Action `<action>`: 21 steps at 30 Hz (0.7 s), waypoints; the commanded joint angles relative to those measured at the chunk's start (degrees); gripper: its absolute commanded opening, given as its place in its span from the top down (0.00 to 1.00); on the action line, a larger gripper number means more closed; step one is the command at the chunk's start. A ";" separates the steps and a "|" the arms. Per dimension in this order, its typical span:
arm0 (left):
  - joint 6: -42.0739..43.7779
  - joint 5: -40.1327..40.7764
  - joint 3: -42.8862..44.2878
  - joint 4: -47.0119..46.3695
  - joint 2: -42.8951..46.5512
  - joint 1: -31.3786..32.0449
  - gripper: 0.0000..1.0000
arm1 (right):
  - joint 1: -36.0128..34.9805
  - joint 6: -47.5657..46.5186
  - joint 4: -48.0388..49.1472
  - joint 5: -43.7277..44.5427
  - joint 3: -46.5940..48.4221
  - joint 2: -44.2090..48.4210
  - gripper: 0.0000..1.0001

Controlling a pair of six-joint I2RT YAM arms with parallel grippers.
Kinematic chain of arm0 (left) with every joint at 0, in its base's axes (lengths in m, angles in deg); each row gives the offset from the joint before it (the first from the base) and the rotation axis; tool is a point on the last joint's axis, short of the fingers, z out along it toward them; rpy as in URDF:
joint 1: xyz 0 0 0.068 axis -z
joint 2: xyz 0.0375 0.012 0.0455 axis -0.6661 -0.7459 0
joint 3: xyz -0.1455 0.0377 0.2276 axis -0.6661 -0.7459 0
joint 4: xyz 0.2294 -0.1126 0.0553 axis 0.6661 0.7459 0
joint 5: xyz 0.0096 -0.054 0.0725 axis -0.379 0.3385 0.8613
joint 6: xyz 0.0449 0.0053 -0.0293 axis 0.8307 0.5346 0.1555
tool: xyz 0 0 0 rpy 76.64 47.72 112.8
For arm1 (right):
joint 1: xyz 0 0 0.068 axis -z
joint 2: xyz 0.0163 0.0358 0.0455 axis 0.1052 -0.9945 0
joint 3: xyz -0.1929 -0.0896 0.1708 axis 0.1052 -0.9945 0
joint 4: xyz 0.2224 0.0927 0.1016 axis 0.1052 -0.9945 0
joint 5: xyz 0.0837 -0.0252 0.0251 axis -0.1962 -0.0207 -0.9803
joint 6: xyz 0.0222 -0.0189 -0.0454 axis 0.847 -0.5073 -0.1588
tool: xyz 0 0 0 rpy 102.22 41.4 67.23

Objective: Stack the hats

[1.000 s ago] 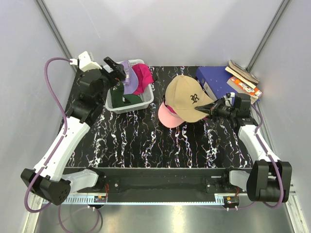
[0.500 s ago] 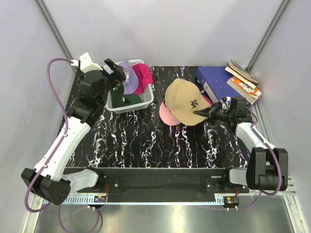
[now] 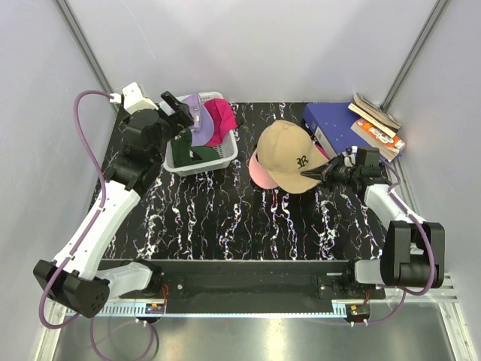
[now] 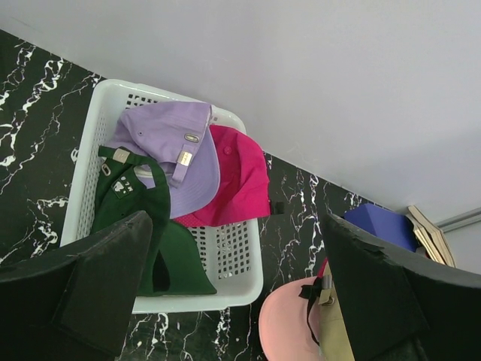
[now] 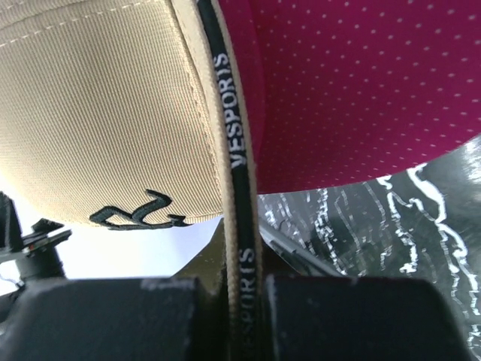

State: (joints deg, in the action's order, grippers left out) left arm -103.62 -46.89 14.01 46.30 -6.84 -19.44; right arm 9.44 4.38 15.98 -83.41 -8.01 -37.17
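Note:
My right gripper point(image 3: 316, 173) is shut on the brim of the tan hat point(image 3: 284, 150), which rests over a light pink hat point(image 3: 259, 174) on the table. In the right wrist view the tan hat's brim edge point(image 5: 234, 173) runs between my pads, with magenta fabric point(image 5: 361, 83) beside it. My left gripper point(image 3: 179, 105) is open and empty, above the far left of the white basket point(image 3: 225, 154). The basket holds a lavender hat point(image 4: 176, 150), a magenta hat point(image 4: 237, 180) and a dark green hat point(image 4: 154, 233).
A blue box point(image 3: 331, 124) and a few books point(image 3: 376, 124) lie at the far right corner, just behind the right gripper. The basket stands at the far left of the black marbled table point(image 3: 225, 218).
My right gripper has lowered the tan hat, so it settles onto the pink hat. The left arm has barely moved.

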 commanded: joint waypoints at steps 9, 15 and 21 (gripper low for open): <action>1.33 -0.25 0.98 -0.59 -2.84 -0.71 0.01 | 0.91 -9.65 -10.61 14.75 6.65 2.69 0.45; 4.14 0.01 1.34 0.72 -4.86 -2.28 0.01 | 0.91 -10.35 -12.45 13.52 9.99 6.91 0.17; 6.78 -0.86 1.95 6.61 -11.26 -6.67 0.01 | 0.91 -15.61 -23.77 20.61 12.98 11.40 0.13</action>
State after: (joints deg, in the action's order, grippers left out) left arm -100.15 -47.13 14.12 49.51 -14.03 -23.66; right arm 10.11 -6.24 -0.06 -69.19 1.15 -29.23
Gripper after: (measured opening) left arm 0.987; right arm 0.864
